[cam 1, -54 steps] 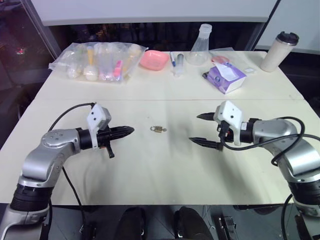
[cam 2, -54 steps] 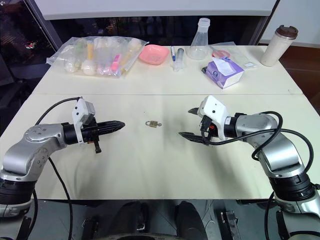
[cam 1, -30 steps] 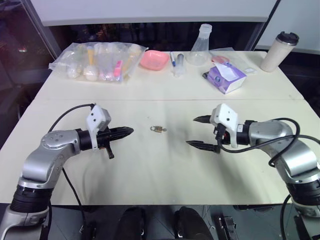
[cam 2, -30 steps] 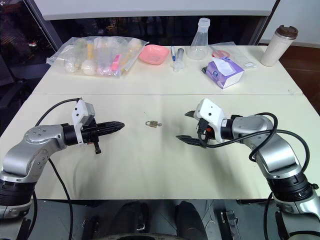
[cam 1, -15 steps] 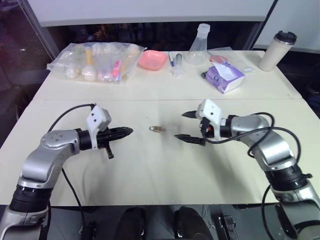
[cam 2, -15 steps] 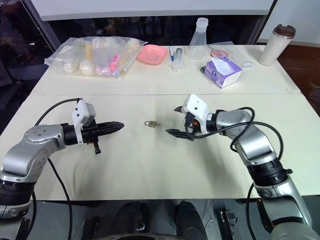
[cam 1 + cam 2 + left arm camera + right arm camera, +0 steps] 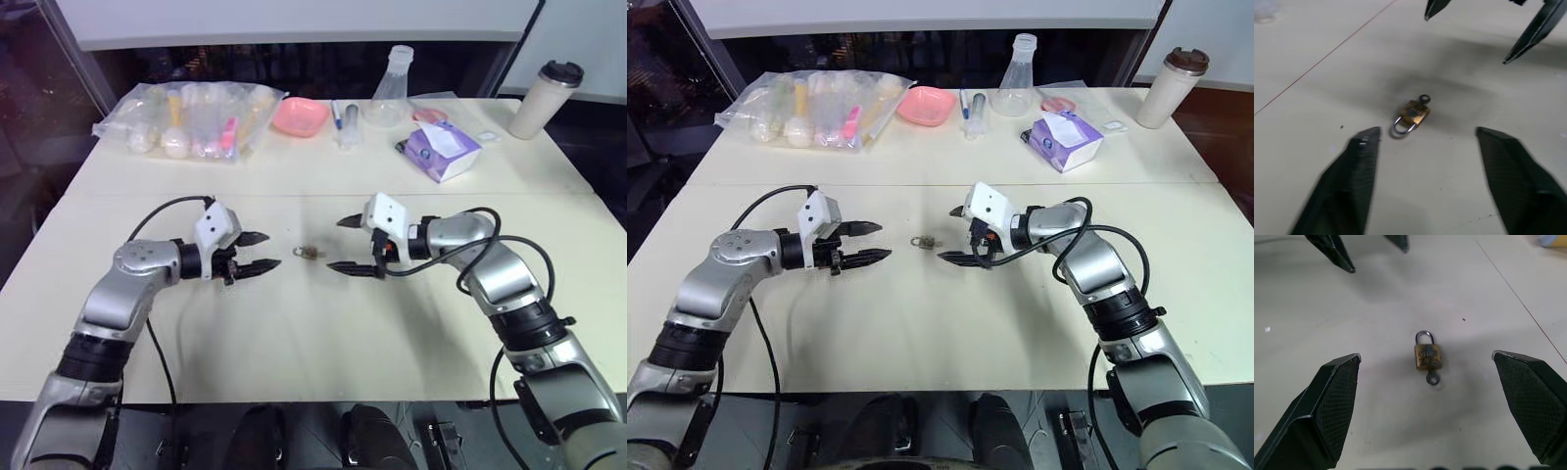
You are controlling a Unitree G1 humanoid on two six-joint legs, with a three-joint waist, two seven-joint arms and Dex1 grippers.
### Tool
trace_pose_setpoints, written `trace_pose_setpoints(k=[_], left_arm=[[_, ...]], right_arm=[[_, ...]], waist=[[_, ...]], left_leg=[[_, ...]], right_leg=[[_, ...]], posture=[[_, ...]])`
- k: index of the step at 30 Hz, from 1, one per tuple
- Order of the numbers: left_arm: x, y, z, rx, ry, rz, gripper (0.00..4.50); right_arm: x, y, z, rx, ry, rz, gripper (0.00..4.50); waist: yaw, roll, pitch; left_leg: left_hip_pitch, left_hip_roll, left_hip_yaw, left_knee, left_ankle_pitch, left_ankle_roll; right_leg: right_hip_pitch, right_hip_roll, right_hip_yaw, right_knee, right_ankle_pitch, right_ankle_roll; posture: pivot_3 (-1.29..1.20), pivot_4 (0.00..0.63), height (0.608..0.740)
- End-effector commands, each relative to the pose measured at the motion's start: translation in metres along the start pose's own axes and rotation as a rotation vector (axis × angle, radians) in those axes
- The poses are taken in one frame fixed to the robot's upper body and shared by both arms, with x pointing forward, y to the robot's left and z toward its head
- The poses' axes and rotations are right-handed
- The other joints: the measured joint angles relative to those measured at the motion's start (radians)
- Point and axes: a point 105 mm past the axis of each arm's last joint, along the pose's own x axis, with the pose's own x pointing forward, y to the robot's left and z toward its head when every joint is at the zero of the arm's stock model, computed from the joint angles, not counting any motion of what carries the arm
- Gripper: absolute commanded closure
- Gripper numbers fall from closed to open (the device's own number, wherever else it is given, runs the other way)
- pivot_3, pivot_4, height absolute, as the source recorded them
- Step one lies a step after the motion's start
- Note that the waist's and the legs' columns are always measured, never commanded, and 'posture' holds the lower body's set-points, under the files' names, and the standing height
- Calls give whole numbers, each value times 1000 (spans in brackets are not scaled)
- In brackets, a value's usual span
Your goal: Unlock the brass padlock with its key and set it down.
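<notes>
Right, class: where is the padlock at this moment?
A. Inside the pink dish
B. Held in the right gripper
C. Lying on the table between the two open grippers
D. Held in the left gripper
C: the padlock lies on the table, untouched, between the open left gripper and right gripper.

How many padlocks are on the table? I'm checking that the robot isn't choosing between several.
1. The brass padlock lies flat on the table, midway between the open left gripper and open right gripper. None visible elsewhere.
</notes>
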Motion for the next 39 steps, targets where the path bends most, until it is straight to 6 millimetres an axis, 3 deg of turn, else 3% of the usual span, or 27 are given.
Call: trace_pose_setpoints(k=[1, 7, 19, 30, 34, 39], left_arm=[[2, 16, -2, 108, 49, -97, 66], [24, 41, 5, 173, 31, -165, 66], [76, 28, -13, 190, 128, -283, 66], [91, 28, -26, 186, 203, -228, 66], [90, 29, -33, 166, 235, -209, 1262], [88, 29, -39, 155, 256, -199, 3496]], right_arm=[[-10, 0, 10, -46, -18, -19, 0], [-18, 2, 5, -24, -10, -78, 0], [-43, 11, 4, 7, 11, -231, 0], [-50, 7, 10, 0, 8, -310, 0], [-50, 7, 11, -9, 12, -313, 0], [-50, 6, 12, -15, 12, -312, 0]], waist=[[2, 0, 0], [8, 0, 0], [6, -1, 0], [7, -1, 0], [8, -1, 0], [4, -1, 0]], left_leg=[[0, 0, 0, 0, 0, 0], [-4, 0, 0, 5, -1, 1], [-7, 0, 0, 9, -2, 4], [-7, -1, -1, 10, -2, 4], [-7, -1, -1, 10, -2, 4], [-6, -1, -1, 10, -2, 4]], right_leg=[[0, 0, 0, 0, 0, 0], [-1, 2, -2, 0, 0, 0], [-3, 2, -1, 1, 0, 0], [-2, 2, -1, 2, 0, 1], [-2, 2, -2, 2, 0, 1], [-1, 2, -2, 3, 0, 1]], posture=[[0, 150, 715], [0, 150, 715], [0, 150, 715], [0, 150, 715], [0, 150, 715], [0, 150, 715]])
